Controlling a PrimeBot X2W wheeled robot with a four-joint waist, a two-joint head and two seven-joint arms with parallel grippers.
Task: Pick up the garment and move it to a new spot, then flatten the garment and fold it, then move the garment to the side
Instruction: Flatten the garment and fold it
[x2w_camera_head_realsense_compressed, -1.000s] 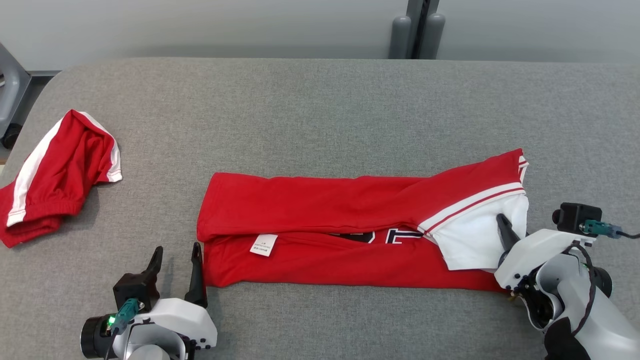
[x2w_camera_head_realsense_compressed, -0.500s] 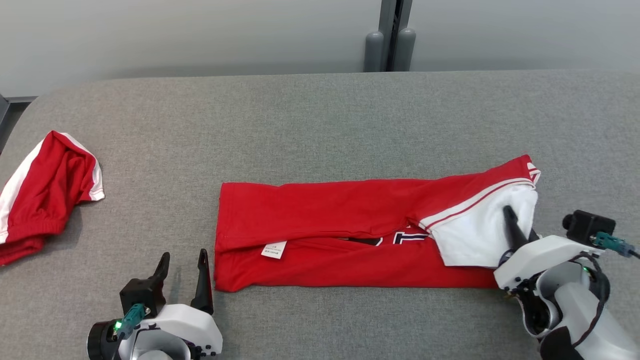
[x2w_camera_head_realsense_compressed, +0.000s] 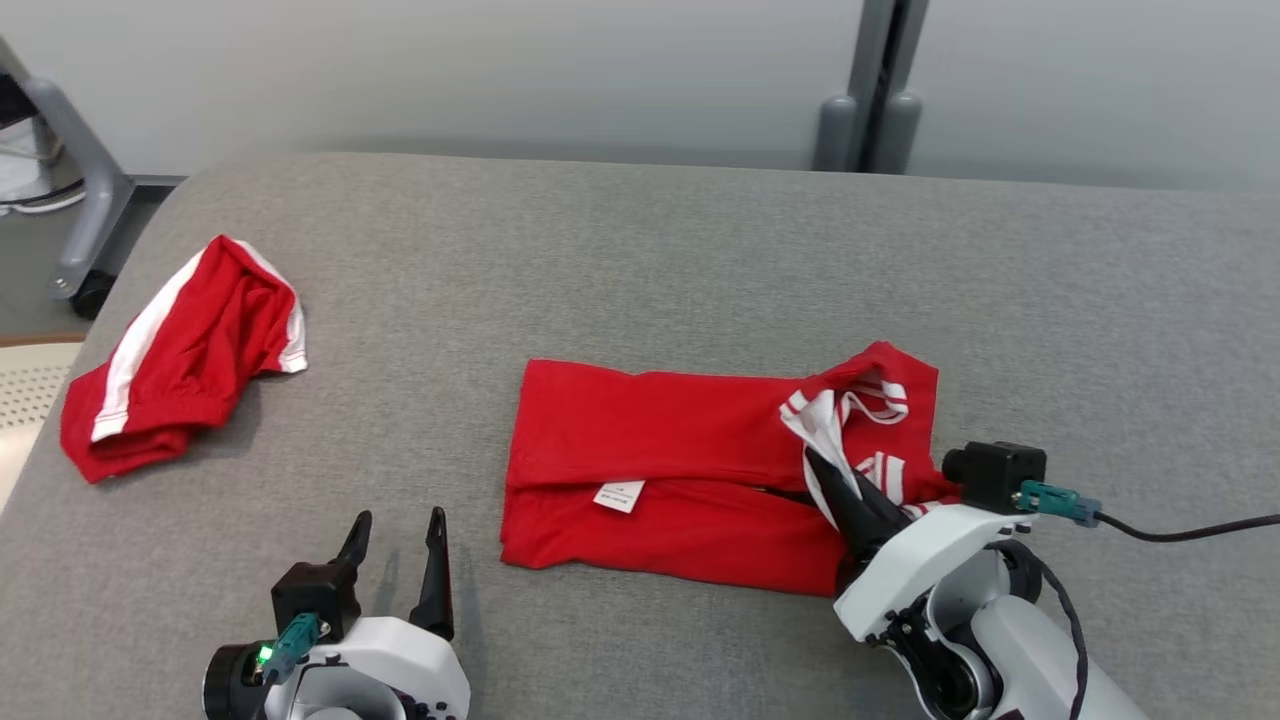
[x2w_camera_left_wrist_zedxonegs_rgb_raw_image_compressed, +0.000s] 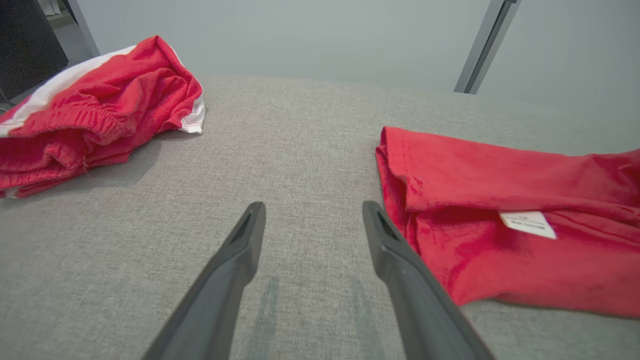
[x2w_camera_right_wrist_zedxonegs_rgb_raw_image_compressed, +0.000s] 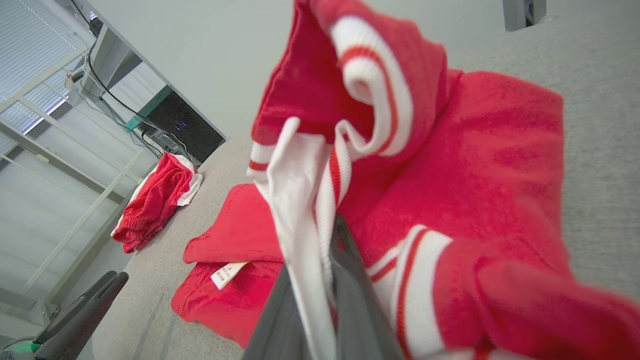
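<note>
2 tools, right tool (x2w_camera_head_realsense_compressed: 815, 465) pinching garment (x2w_camera_head_realsense_compressed: 650, 450), left tool (x2w_camera_head_realsense_compressed: 400, 516) agape

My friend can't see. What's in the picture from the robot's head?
The robot's right hand is shut on the striped white end of a folded red shirt on a grey table. Its left hand is open beside the shirt's other end, and another red-and-white garment lies far left.
</note>
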